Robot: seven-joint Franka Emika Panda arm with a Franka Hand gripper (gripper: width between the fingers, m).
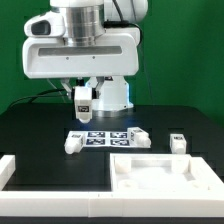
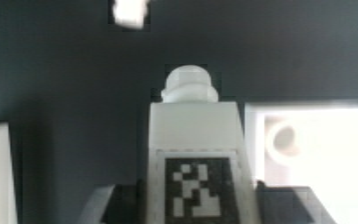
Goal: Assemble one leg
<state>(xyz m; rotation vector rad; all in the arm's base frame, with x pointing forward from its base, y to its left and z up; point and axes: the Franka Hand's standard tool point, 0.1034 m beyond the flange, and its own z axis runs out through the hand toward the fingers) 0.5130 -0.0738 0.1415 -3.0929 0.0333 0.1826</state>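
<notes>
Leg point(image 1: 84, 100) hangs above the table point(image 1: 40, 125), clamped firm in my gripper point(image 1: 84, 95). I think I must keep its peg point(image 2: 190, 80) straight, bring it over a hole of the panel point(image 1: 160, 178), then descend slowly and twist gently.

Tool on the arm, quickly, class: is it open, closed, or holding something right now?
The tool: closed, holding one leg upright between its fingers.
</notes>
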